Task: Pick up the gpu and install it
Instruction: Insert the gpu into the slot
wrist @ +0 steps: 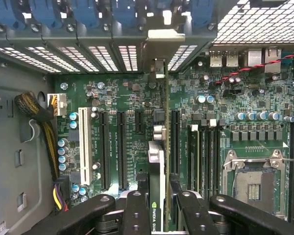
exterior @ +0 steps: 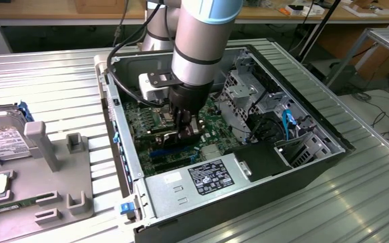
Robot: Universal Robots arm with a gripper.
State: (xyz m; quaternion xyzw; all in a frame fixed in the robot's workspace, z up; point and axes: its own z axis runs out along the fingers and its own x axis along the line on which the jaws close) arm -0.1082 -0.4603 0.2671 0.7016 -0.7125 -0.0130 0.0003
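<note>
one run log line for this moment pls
gripper: part-open, gpu between fingers | gpu: edge-on, upright over motherboard slots | site: inside open pc case | install: unconfirmed

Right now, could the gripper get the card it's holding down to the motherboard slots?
Probably yes. The gripper holds the gpu edge-on inside the open computer case, and the motherboard slots beneath look uncovered; whether its bracket lines up, I can't tell.
</note>
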